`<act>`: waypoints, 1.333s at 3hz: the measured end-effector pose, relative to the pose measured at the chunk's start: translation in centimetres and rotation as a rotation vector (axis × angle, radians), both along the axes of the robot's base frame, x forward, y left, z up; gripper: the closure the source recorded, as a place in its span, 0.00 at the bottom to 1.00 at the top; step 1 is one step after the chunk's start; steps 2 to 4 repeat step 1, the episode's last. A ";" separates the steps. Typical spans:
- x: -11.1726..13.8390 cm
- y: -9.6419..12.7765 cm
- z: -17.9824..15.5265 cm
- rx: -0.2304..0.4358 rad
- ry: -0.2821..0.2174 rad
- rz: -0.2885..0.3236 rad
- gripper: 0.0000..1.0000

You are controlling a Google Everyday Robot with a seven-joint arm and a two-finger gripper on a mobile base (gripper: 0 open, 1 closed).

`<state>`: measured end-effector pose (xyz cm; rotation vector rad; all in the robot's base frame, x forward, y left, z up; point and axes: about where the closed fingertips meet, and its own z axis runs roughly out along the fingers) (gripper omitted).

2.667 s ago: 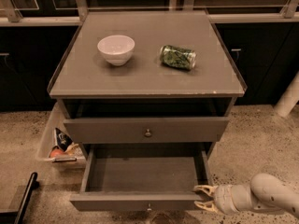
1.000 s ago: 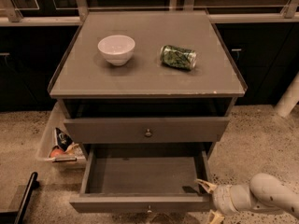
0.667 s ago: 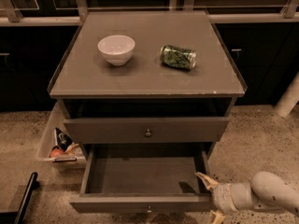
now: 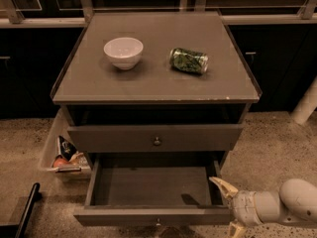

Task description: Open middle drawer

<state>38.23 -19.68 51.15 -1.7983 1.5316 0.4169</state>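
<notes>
The middle drawer (image 4: pixel 148 187) is grey-brown and pulled far out, with its empty inside showing. Its small round knob (image 4: pixel 157 222) sits on the front panel at the frame's lower edge. My gripper (image 4: pixel 227 207) is at the drawer's right front corner, on a pale arm coming in from the lower right. It is open. One cream fingertip (image 4: pixel 220 185) reaches over the drawer's right front corner and the other (image 4: pixel 236 229) lies in front of the panel. It holds nothing.
The drawer above (image 4: pixel 157 141) with its own knob stands slightly out. On the cabinet top (image 4: pixel 148 83) are a white bowl (image 4: pixel 123 51) and a green can (image 4: pixel 188 60) lying on its side. A bin of snack bags (image 4: pixel 67 157) stands left. A black bar (image 4: pixel 27 209) lies lower left.
The gripper's fingers have spread wider apart at the drawer's right front corner. The drawer has stayed pulled out.
</notes>
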 end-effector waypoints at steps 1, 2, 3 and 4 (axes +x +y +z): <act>-0.6 -0.4 3.0 0.016 -0.069 0.020 0.00; -0.6 -0.4 3.0 0.016 -0.069 0.020 0.00; -0.6 -0.4 3.0 0.016 -0.069 0.020 0.00; -0.6 -0.4 3.0 0.016 -0.069 0.020 0.00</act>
